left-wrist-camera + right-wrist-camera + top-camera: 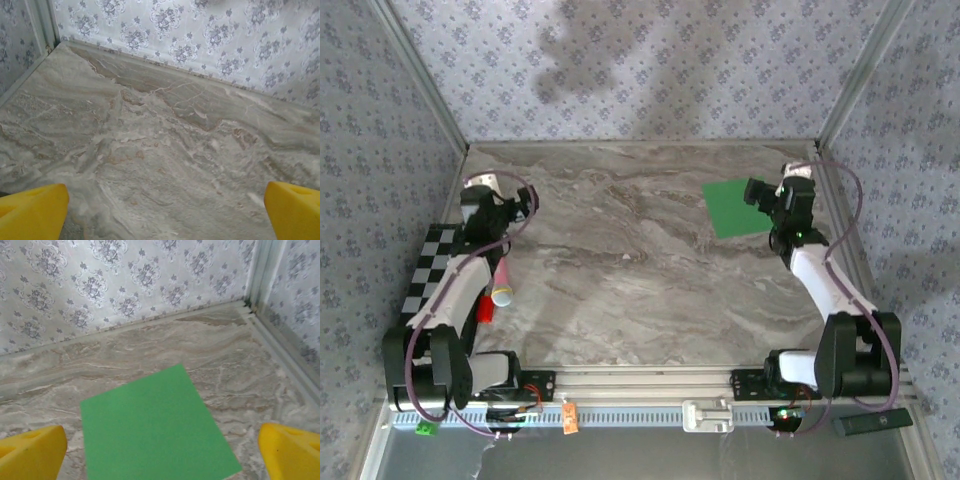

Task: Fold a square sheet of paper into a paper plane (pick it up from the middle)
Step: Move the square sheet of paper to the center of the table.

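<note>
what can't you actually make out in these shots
- Top view: the right edge of the flat bright green square sheet of paper is hidden under the black wrist of the right arm.
- Right wrist view: the sheet's near-left corner is cut off by the frame's bottom.
- Top view: the small red and pale object beside the left arm is too small to identify.

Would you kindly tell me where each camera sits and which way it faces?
Top external: above and behind the bases, looking down on the table; the left arm, right arm and green paper show.
Left wrist: on the left arm, facing the table's far left corner; left fingers open at the bottom corners.
Right wrist: on the right arm, facing the far right corner; right fingers open, paper ahead.
Shared: top and right wrist views both show the paper.
</note>
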### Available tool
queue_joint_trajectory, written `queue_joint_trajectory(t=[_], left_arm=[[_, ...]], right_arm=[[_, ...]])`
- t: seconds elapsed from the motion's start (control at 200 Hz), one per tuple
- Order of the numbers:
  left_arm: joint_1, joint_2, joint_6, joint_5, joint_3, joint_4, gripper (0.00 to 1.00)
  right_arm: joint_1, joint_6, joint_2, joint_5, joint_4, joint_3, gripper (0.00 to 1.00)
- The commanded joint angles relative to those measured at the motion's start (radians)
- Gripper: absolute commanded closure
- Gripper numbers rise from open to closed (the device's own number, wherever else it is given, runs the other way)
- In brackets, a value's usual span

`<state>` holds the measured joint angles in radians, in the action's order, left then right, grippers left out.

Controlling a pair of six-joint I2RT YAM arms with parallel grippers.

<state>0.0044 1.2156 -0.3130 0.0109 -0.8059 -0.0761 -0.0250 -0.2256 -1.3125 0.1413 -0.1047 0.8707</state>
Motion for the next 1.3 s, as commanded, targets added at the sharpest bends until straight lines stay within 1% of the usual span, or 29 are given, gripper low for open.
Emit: queue_joint_trajectory(t=[0.0,0.165,0.255,0.365,0.575,0.775,1.009,1.094,1.139,1.294], left_arm=[[-0.002,0.028,-0.154,-0.029,-0.083,0.223,0.0],[-0.003,0.078,-0.197,-0.135,-0.113,0.234,0.0],[-0.008,0.107,-0.2,-0.176,-0.119,0.233,0.0],[-0.018,0.138,-0.201,-0.214,-0.136,0.247,0.0],[-0.045,0.176,-0.212,-0.244,-0.161,0.265,0.0],[-0.059,0.206,-0.228,-0.271,-0.167,0.244,0.0],[-0.069,0.211,-0.217,-0.265,-0.168,0.235,0.0],[-0.077,0.21,-0.205,-0.254,-0.174,0.253,0.0],[-0.079,0.211,-0.2,-0.25,-0.176,0.263,0.0],[-0.089,0.214,-0.194,-0.239,-0.177,0.272,0.0]], right_arm=[[0.004,-0.143,-0.137,-0.05,0.276,0.128,0.0],[0.032,-0.196,-0.4,-0.151,0.45,0.394,0.0],[0.047,-0.227,-0.543,-0.204,0.499,0.507,0.0],[0.055,-0.25,-0.681,-0.248,0.534,0.64,0.0],[0.055,-0.27,-0.846,-0.252,0.588,0.808,0.0],[0.052,-0.281,-0.921,-0.236,0.638,0.878,0.0],[0.036,-0.298,-0.947,-0.21,0.689,0.882,0.0],[0.021,-0.311,-0.947,-0.196,0.701,0.875,0.0],[0.008,-0.324,-0.942,-0.183,0.737,0.868,0.01],[-0.051,-0.394,-0.881,-0.174,0.726,0.772,0.01]])
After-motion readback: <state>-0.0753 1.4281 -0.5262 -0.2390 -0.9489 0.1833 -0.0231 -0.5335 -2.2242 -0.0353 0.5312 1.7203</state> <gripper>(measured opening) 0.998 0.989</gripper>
